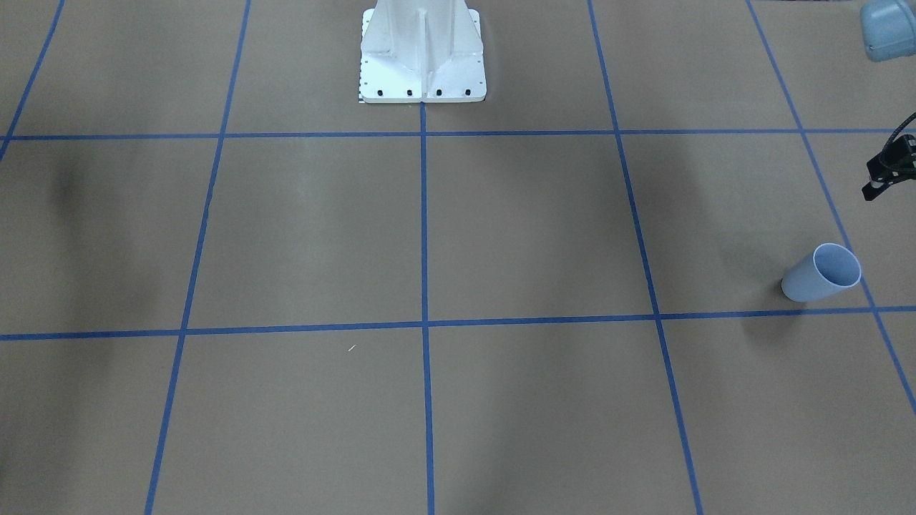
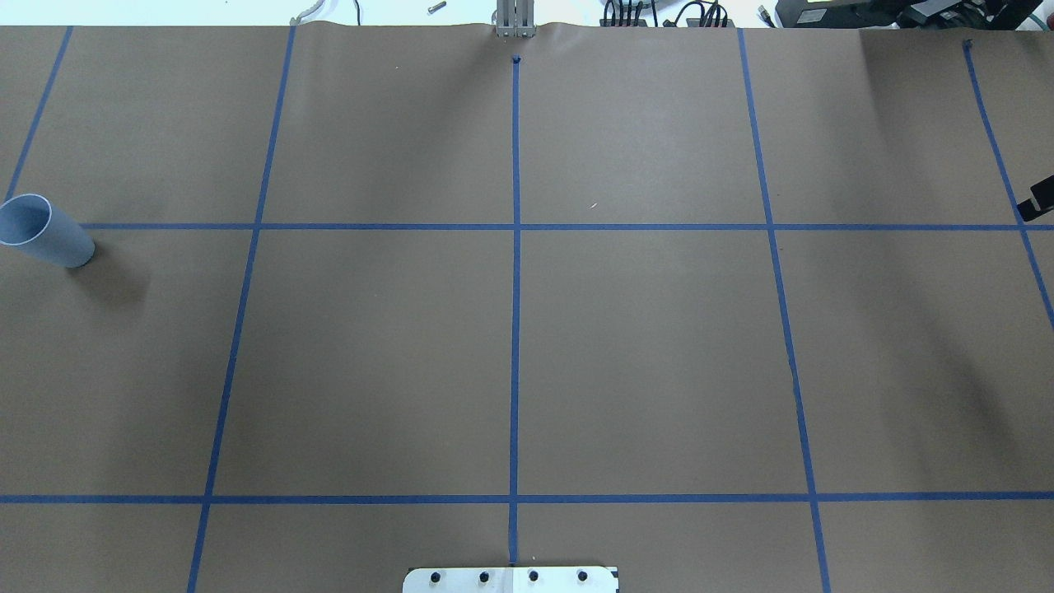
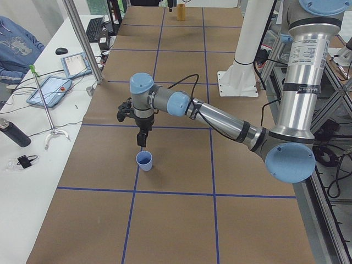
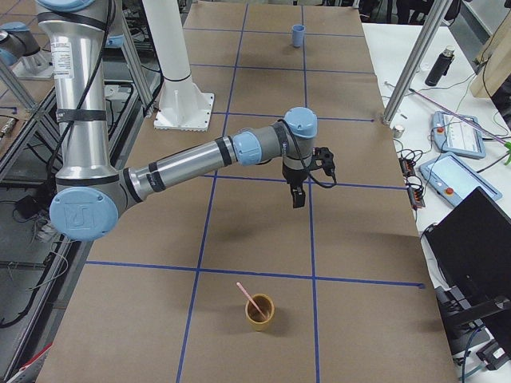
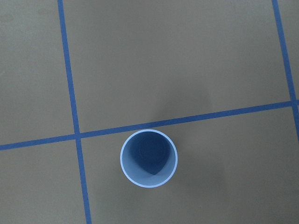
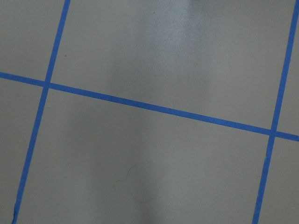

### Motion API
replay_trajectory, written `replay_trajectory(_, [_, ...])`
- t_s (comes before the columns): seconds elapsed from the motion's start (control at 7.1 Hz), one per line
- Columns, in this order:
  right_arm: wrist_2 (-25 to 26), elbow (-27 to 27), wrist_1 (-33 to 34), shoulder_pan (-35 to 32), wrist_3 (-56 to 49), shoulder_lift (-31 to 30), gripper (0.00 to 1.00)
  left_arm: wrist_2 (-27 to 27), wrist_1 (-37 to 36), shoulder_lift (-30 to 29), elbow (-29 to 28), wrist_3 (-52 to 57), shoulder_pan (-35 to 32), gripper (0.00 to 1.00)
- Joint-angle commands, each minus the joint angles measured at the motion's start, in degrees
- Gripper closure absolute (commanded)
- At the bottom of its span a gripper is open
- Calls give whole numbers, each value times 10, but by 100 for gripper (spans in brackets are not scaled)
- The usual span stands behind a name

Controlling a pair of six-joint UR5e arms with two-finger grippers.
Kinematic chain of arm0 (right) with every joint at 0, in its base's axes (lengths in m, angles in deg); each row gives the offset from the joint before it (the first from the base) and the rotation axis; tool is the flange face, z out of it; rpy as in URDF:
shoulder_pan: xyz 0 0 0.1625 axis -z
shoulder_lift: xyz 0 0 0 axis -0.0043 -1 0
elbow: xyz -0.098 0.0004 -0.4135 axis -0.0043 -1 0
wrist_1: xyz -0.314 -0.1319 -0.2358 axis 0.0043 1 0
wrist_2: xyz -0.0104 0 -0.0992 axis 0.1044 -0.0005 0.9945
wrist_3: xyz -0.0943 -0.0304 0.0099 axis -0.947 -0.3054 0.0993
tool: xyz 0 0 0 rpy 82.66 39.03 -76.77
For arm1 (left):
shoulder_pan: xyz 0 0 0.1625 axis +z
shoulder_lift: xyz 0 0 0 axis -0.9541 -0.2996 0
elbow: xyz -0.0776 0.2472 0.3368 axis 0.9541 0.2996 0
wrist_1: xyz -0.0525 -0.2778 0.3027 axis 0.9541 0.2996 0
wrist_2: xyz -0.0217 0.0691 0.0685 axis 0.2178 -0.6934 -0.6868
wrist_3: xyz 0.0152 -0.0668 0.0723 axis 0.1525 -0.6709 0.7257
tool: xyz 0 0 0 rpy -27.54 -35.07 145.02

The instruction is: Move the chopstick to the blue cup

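Jaws on both arms point straight down, and nothing shows between either pair. How far they stand open cannot be told, as only the two side cameras show them clearly.

The left gripper (image 3: 141, 143) hangs well above the blue cup (image 3: 144, 165), which stands upright near the table's (image 2: 642, 346) left end, close to a crossing of blue tape lines (image 5: 74, 136). The left wrist camera looks straight down its mouth and finds it empty.

At the opposite end, the chopstick (image 4: 249, 298) leans in a tan cup (image 4: 259, 319), its upper half sticking out above the rim. The right gripper (image 4: 297, 199) hovers over bare brown paper, well apart from that cup and on the far side of a tape line from it.

The layout looks deliberate. Source and target sit at opposite ends, each within one arm's side, so the stick probably has to pass from the right arm to the left, or be carried the length of the table. The left arm seems poised over the target to go down to it. By these frames, the transfer has not begun, and the likely first move is a descent by the left arm toward the blue cup.
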Motion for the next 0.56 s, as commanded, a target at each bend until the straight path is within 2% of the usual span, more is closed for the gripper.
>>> replay_trajectory(0.0, [-4, 1, -1, 0, 2, 0, 0, 1, 51, 1, -18, -36, 10, 3])
replay_trajectory(0.14, [-4, -3, -2, 1, 3, 1, 0, 1, 86, 0, -25, -38, 11, 3])
replay_trajectory(0.42, [-5, -3, -6, 1, 3, 1, 0, 3, 87, 12, -28, -32, 10, 3])
